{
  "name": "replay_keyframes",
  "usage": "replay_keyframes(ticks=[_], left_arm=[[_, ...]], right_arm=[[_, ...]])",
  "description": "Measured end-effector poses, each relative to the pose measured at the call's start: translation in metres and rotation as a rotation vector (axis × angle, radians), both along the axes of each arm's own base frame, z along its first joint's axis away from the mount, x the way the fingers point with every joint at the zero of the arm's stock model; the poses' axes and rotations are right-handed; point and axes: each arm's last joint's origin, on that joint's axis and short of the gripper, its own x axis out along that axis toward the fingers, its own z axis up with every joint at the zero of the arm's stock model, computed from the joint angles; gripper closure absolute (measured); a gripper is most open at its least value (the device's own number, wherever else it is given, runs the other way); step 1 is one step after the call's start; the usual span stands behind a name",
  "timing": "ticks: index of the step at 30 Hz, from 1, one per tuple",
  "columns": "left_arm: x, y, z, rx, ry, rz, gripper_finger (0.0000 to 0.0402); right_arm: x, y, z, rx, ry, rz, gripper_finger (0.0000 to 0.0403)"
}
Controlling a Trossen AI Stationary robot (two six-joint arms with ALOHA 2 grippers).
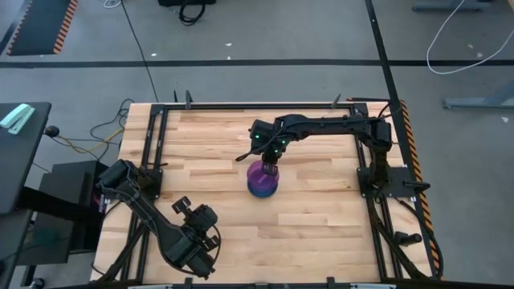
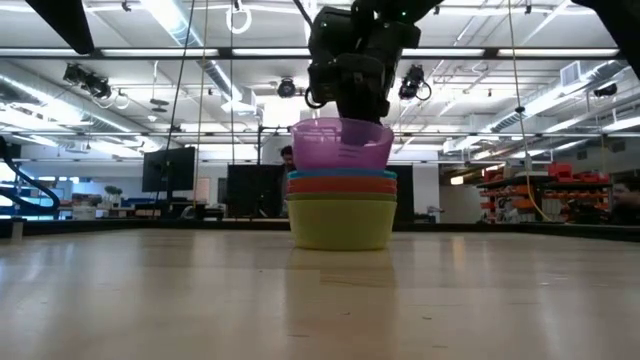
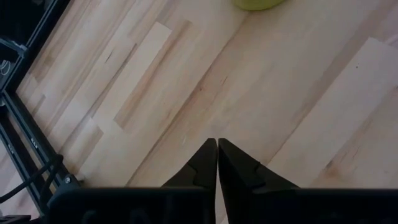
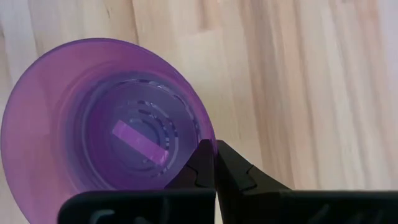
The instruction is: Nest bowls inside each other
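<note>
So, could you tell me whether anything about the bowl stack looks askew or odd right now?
Only the purple bowl: it sits high in the stack, not fully nested, and its rim tilts slightly. The right gripper is shut on that rim. The lower bowls look level. The left gripper waits shut near the table's front-left.

High view: straight down from well above, whole table (image 1: 313, 217) and both arms in frame. Low view: at tabletop level, facing level across the table into the room, bowl stack (image 2: 341, 200) dead centre, fairly close. Left wrist view: angled down at bare wood, stack's yellow edge (image 3: 258, 4) just in frame, far off. Right wrist view: right on top of the stack, looking down into the purple bowl (image 4: 106, 127). All four views share the stack.
</note>
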Motion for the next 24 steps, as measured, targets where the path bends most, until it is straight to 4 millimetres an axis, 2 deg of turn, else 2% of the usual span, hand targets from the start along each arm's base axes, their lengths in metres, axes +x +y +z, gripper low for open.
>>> replay_keyframes(ticks=[9,17,24], left_arm=[[0.0,0.0,0.0,-0.001,-0.003,0.005,0.0391],[0.0,0.001,0.0,0.0,-0.001,0.003,0.0373],[0.0,0.001,0.0,0.0,-0.001,0.003,0.0389]], right_arm=[[0.01,0.001,-0.023,0.02,0.037,0.007,0.0403],[0.009,0.001,-0.024,0.021,0.042,-0.005,0.0402],[0.01,0.001,-0.024,0.032,0.035,-0.039,0.0386]])
